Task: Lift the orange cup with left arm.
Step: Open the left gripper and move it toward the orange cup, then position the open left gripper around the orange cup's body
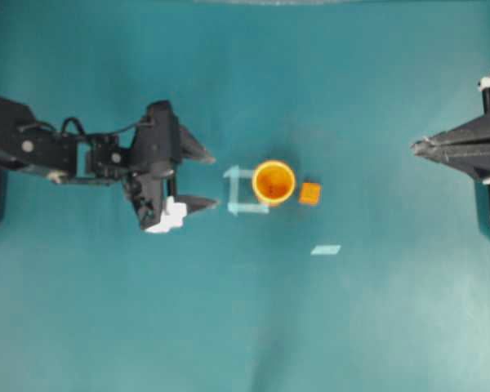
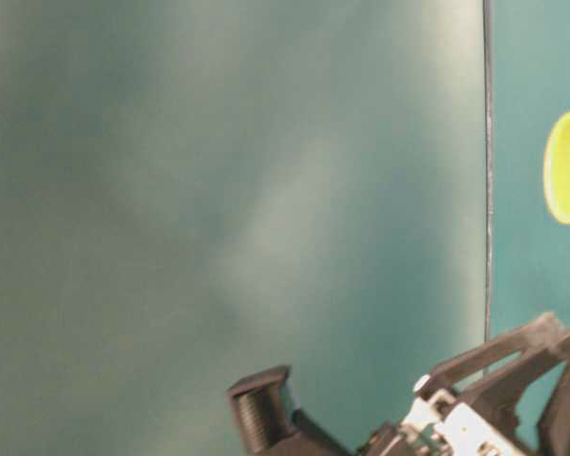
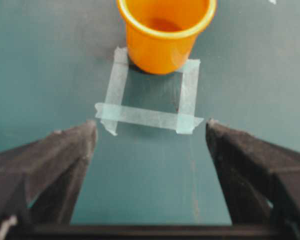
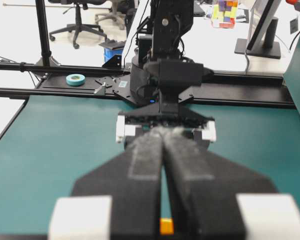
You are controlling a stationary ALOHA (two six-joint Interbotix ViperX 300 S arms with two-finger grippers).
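Standing upright on the teal table [image 1: 376, 327], the orange cup [image 1: 273, 181] rests on the far edge of a square of pale tape [image 1: 243, 193], with a small orange cube [image 1: 309, 193] just beside it on the side away from the left arm [image 1: 41, 147]. The left pincer [image 1: 210, 179] points at the cup from near by, its two black fingers [image 3: 57, 160] spread wide and apart from the cup, nothing between them; in the left wrist view the tape square lies between the fingertips and the cup. A loose strip of tape [image 1: 326, 250] lies on the table apart from the square. At the right edge the right pincer [image 1: 416, 146] is pressed together, well apart from the cup.
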